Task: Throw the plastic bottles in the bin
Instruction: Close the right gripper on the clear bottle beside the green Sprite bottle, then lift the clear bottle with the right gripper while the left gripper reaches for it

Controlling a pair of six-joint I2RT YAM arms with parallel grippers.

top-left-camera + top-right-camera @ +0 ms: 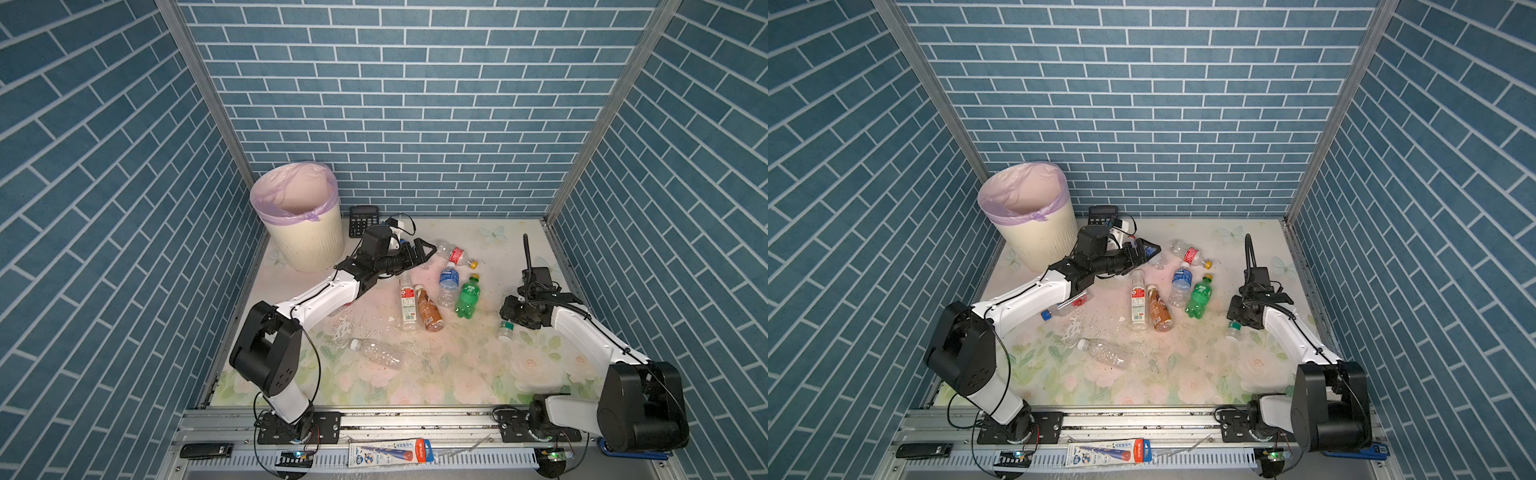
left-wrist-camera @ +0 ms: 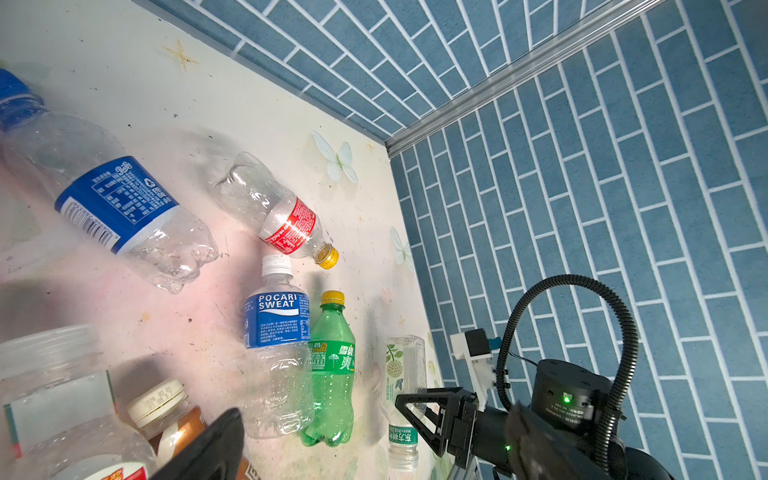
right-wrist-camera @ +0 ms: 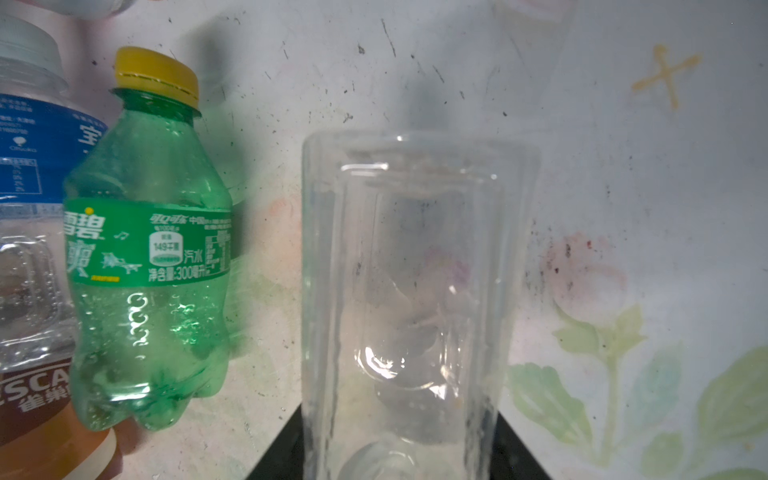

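Observation:
The cream bin [image 1: 309,245] with a lilac liner stands at the back left. My left gripper [image 1: 428,249] hovers open just right of it, above a clear blue-labelled bottle [image 2: 112,199]. My right gripper [image 1: 509,318] is shut on a clear green-labelled bottle [image 1: 505,331], held roughly level just above the mat at the right; it fills the right wrist view [image 3: 415,291]. Lying between the arms are a red-labelled bottle [image 1: 456,255], a Pocari bottle [image 1: 448,284], a green bottle [image 1: 468,297], a white-labelled one [image 1: 408,303] and a brown one [image 1: 429,309]. A bare clear bottle [image 1: 378,353] lies nearer the front.
A black calculator [image 1: 363,220] lies at the back wall beside the bin. Another bottle [image 1: 1065,305] with a blue cap lies partly under my left arm. Brick-patterned walls close in the back and both sides. A flat packet [image 1: 390,453] rests on the front rail.

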